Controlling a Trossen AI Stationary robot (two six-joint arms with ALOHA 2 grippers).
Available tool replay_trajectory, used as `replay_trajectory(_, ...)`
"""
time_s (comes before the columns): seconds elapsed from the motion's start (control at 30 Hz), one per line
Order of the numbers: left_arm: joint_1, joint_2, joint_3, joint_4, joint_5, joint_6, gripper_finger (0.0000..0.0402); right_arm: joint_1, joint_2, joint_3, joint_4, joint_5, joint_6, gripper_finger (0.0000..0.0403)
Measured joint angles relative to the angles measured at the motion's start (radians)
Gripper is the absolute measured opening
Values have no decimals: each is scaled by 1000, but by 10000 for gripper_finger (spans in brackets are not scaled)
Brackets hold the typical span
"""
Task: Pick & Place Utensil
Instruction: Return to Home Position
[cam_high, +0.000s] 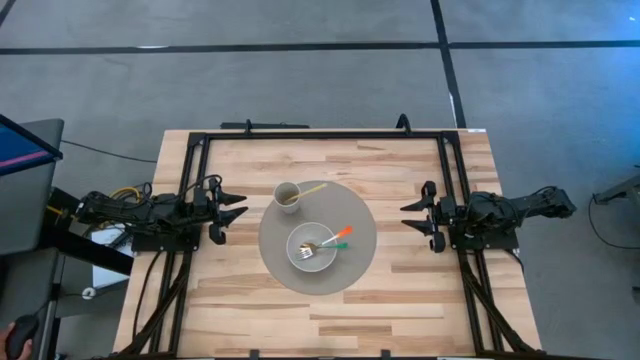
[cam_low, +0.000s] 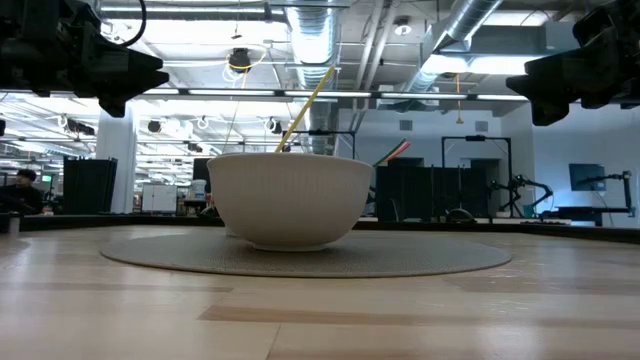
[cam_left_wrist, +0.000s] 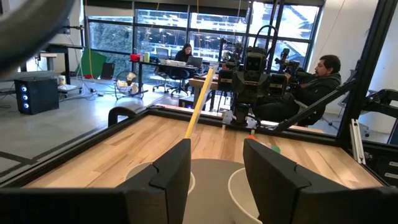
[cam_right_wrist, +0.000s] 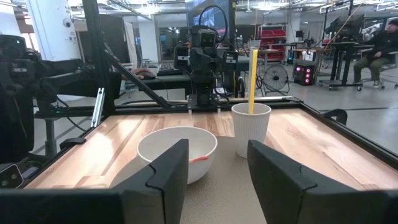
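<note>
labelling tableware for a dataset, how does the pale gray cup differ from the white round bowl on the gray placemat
The pale gray cup is taller and narrower; the white round bowl is wider and lower. The cup holds a yellow straw; the bowl holds a fork and orange and green handles. Both stand upright on the gray round placemat.

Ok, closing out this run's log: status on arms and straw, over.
Left gripper open, empty, left edge of table. Right gripper open, empty, right edge. Straw leans in cup on mat. Bowl beside cup, no obstruction.
</note>
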Motion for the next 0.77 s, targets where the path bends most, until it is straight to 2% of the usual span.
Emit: replay_trajectory(0.77,0,0,0,0,0,0,149,0,0,0,0,0,0,162)
